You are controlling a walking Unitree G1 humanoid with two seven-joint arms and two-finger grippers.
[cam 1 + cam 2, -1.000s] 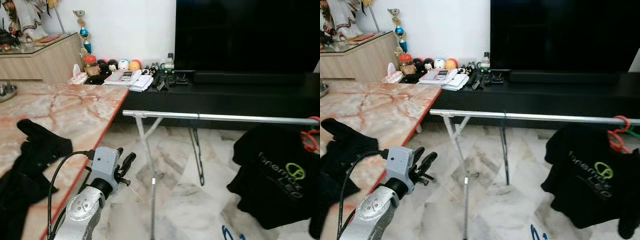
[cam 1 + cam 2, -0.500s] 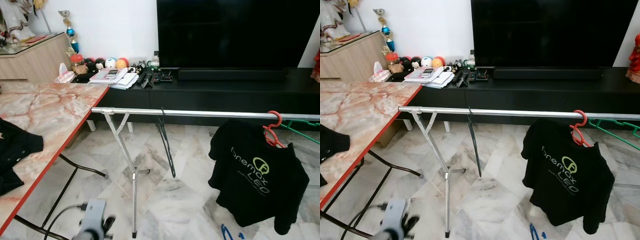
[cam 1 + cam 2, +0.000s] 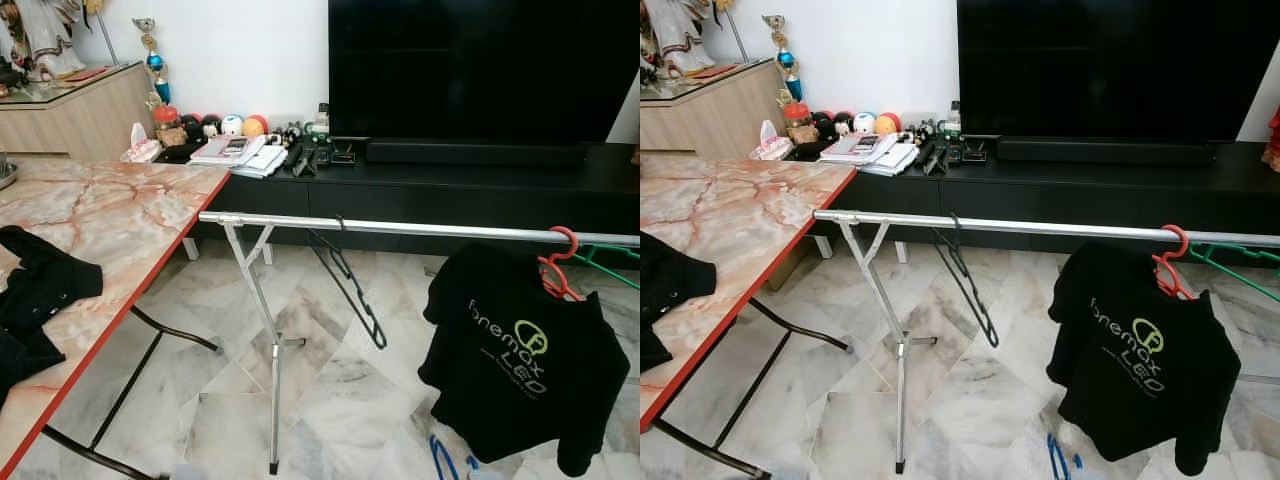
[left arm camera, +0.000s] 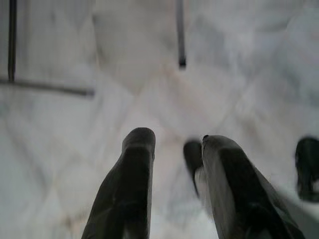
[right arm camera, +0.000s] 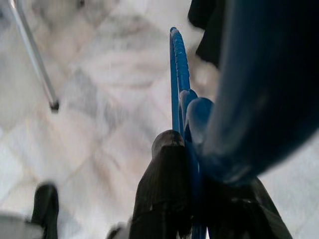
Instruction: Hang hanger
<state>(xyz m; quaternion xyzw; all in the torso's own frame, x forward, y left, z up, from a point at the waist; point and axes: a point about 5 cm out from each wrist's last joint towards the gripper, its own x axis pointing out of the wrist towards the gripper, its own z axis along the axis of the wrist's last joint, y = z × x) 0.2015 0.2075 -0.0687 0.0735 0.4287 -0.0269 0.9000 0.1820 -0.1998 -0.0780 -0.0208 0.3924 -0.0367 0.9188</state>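
A blue plastic hanger (image 5: 178, 74) is clamped in my right gripper (image 5: 192, 144), which is shut on it low above the marble floor. A bit of that blue hanger (image 3: 438, 460) peeks up at the bottom of the head views. In front of me a silver clothes rail (image 3: 400, 228) runs from left to right. An empty black hanger (image 3: 350, 285) hangs from it near the left end. Further right a black T-shirt (image 3: 520, 360) hangs on a red hanger (image 3: 555, 268). My left gripper (image 4: 172, 139) points at the floor, open and with nothing between its fingers.
A marble table with a red edge (image 3: 130, 230) stands on my left, a black garment (image 3: 35, 295) lying on it. The rail's folding leg (image 3: 268, 340) reaches the floor. A green hanger (image 3: 610, 262) sits at the rail's right end. Behind stands a black TV console (image 3: 450, 190).
My left arm, raised beside the table edge a second ago, has dropped low. The head camera has backed off and swung, so the whole scene has shifted.
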